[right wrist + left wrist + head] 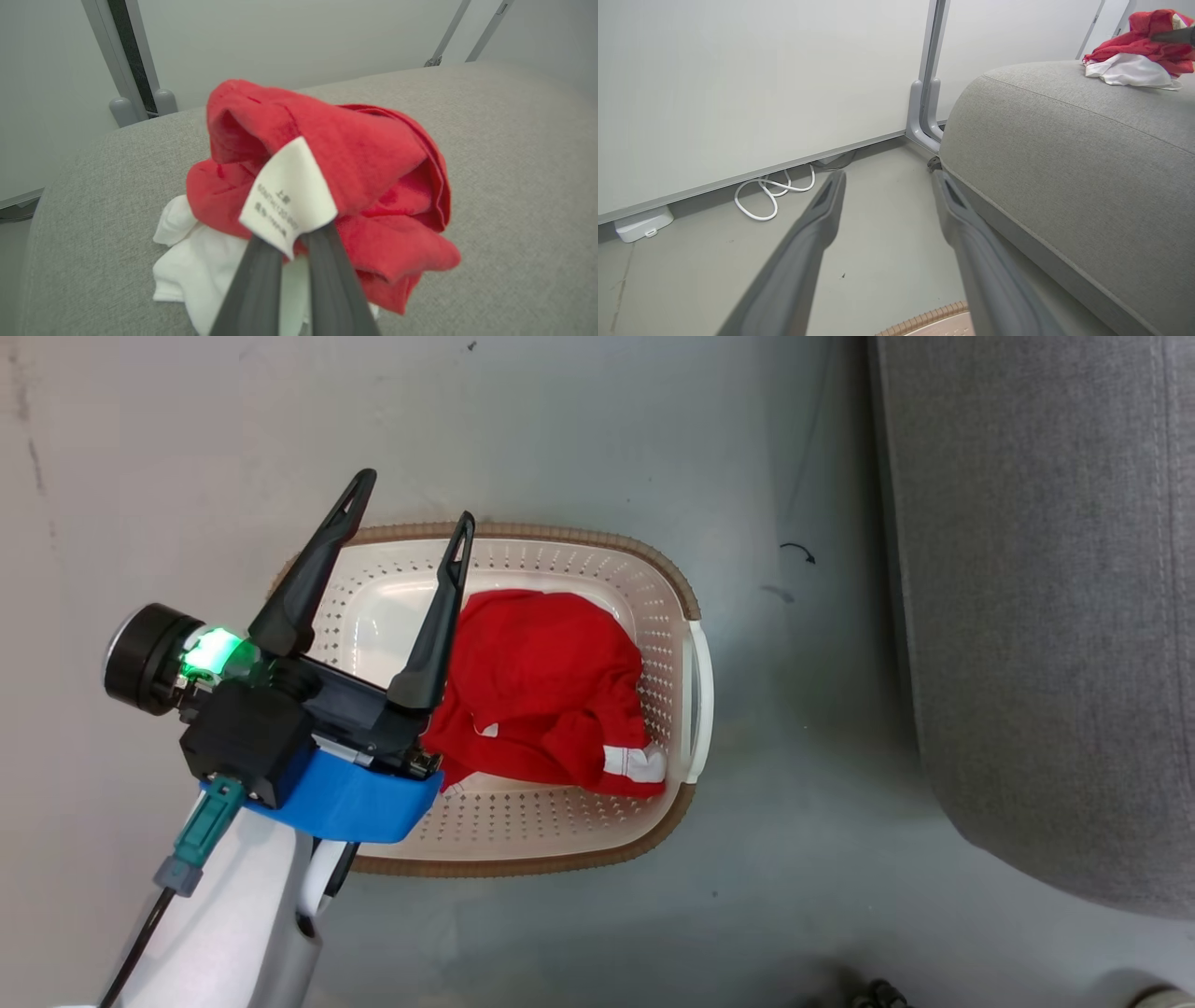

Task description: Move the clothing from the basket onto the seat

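Red clothing [364,154], one piece: lay bunched on the seat [514,163], white tag [289,196] uppermost. Right hand [294,242] was pinched shut on it at the tag, likely because the drop was not yet finished. Other red piece [541,691] sat in the basket [700,700], on the floor beside the seat. Left hand [414,497] hung over it, fingers spread, empty, seemingly readied for the next pick.
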You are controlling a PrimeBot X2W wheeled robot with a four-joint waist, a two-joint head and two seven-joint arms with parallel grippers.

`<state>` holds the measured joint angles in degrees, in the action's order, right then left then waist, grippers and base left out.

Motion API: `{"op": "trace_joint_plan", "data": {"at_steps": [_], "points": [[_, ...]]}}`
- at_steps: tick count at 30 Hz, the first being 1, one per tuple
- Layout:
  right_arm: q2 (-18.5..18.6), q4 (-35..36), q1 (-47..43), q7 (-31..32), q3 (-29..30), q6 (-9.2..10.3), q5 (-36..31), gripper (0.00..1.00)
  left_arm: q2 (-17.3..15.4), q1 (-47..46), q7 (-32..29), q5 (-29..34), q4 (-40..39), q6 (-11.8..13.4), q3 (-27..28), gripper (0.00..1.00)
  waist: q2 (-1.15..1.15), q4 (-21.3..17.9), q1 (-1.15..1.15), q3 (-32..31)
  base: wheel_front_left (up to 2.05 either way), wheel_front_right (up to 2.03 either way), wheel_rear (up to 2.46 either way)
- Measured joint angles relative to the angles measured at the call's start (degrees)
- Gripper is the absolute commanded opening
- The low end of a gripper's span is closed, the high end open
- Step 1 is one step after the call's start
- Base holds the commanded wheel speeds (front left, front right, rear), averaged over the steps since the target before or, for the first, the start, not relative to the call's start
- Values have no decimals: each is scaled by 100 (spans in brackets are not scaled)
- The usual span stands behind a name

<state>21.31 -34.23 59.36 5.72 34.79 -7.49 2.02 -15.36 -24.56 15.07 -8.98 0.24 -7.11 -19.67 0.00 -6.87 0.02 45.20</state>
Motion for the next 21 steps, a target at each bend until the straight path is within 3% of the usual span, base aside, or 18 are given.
{"op": "trace_joint_plan", "data": {"at_steps": [1,2,3,14,21], "points": [[5,-93,-1,-32,-8,0,-22,33,7,0,0,0,2,0,2,100,0,6,0,-31,0,0,0],[34,-188,-3,-62,-38,0,-63,92,16,1,0,0,3,0,3,100,0,10,-1,-68,0,0,0],[60,-265,-2,-75,-51,0,-65,100,29,2,0,0,10,0,3,100,0,13,-1,-108,0,0,0],[77,-604,-456,-386,-880,0,-67,100,259,213,1,-124,289,-1,56,100,0,-34,-2,-879,0,0,0],[-389,-358,-1345,-668,-1285,0,-88,100,472,487,1,-315,691,-10,227,100,0,-70,-3,-1685,0,0,0]]}}
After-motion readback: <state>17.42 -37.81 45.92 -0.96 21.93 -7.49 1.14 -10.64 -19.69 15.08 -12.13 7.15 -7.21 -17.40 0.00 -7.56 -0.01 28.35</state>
